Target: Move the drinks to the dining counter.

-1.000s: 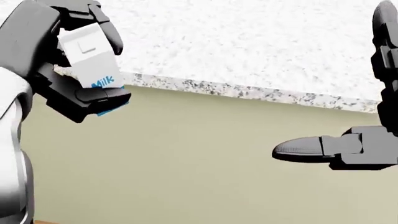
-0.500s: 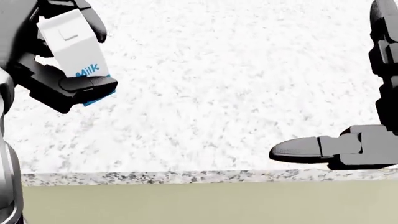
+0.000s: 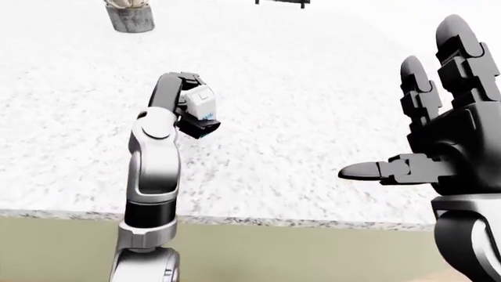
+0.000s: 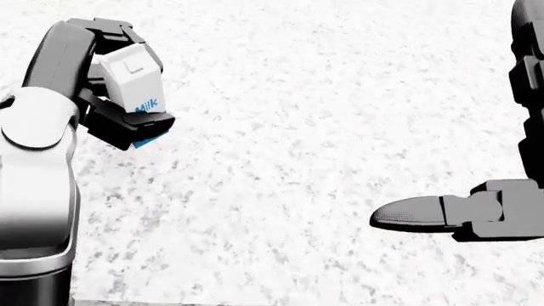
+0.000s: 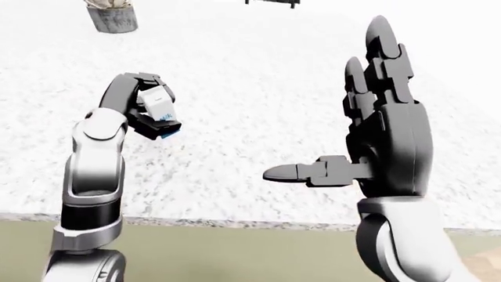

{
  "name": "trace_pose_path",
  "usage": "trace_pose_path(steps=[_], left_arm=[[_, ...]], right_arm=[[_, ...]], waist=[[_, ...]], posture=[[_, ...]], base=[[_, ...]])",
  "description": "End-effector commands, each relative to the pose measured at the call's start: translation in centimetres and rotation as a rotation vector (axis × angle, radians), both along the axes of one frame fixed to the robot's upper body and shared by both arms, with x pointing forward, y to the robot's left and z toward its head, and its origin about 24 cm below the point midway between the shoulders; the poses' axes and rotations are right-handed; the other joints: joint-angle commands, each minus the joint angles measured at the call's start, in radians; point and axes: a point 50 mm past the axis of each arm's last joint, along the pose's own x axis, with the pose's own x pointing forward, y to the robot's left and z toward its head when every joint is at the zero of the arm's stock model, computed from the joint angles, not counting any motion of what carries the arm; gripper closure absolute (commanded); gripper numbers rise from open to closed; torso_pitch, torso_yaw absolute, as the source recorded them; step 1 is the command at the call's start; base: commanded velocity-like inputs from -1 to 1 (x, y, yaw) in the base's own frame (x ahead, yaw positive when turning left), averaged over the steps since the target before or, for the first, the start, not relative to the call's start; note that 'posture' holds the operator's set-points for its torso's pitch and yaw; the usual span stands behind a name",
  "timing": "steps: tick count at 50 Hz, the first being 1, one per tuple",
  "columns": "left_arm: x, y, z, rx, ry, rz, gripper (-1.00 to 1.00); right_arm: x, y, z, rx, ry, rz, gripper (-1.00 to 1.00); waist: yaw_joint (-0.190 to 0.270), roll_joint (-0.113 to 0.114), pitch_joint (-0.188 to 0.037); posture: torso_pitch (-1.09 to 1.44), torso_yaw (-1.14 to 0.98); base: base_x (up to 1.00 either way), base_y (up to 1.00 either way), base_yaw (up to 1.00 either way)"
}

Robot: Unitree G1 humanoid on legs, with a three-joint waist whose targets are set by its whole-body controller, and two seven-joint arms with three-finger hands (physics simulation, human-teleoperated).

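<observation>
A white milk carton (image 4: 134, 83) with blue lettering is held above the speckled white counter (image 4: 298, 127), tilted a little. My left hand (image 4: 119, 80) is shut on it, dark fingers wrapped over its top and under its base; the same carton (image 3: 198, 106) shows small in the left-eye view. My right hand (image 5: 368, 141) is raised at the right with its fingers spread upward and the thumb pointing left, open and holding nothing. No other drink shows.
The counter's speckled edge (image 3: 258, 221) runs across the bottom of the eye views, with an olive-green panel (image 3: 298, 252) below it. A grey pot (image 3: 129, 16) stands on the counter at the top left. A dark object (image 3: 280, 2) sits at the top edge.
The whole picture has shifted as the camera moved toward the counter: the edge dropped out of the head view. My left arm with the milk carton now reaches out over the counter.
</observation>
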Motion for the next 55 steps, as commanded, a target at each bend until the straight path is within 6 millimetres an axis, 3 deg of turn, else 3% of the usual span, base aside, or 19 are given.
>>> trace_pose_path(steps=[1, 12, 22, 32, 41, 55], left_arm=[[0.2, -0.3, 2.5, 0.006, -0.176, -0.007, 1.0], [2.6, 0.2, 0.5, -0.022, -0.144, 0.034, 1.0], [2.8, 0.3, 0.7, -0.024, -0.143, 0.037, 1.0], [2.7, 0.4, 0.7, -0.029, -0.141, 0.037, 0.83], [2.6, 0.3, 1.1, -0.022, -0.146, 0.03, 0.3], [2.1, 0.5, 1.8, -0.012, -0.158, 0.031, -0.03]], right_arm=[[-0.4, -0.1, 0.9, 0.002, -0.068, -0.012, -1.0], [-0.4, -0.2, 0.9, 0.0, -0.069, -0.017, -1.0], [-0.3, -0.1, 0.9, -0.002, -0.066, -0.016, -1.0], [-0.1, -0.1, 0.6, -0.001, -0.063, -0.016, -1.0], [-0.2, -0.1, 0.6, 0.001, -0.064, -0.015, -1.0], [-0.1, 0.0, 0.6, 0.001, -0.066, -0.013, -1.0]], waist=[[0.0, 0.006, -0.027], [0.004, 0.007, -0.031], [0.002, 0.007, -0.025], [0.0, 0.004, -0.019], [-0.001, 0.003, -0.022], [-0.018, 0.021, -0.031]], posture=[[0.0, 0.0], [0.0, 0.0], [0.0, 0.0], [0.0, 0.0], [0.0, 0.0], [0.0, 0.0]], base=[[0.0, 0.0, 0.0], [0.0, 0.0, 0.0], [0.0, 0.0, 0.0], [0.0, 0.0, 0.0], [0.0, 0.0, 0.0], [0.0, 0.0, 0.0]])
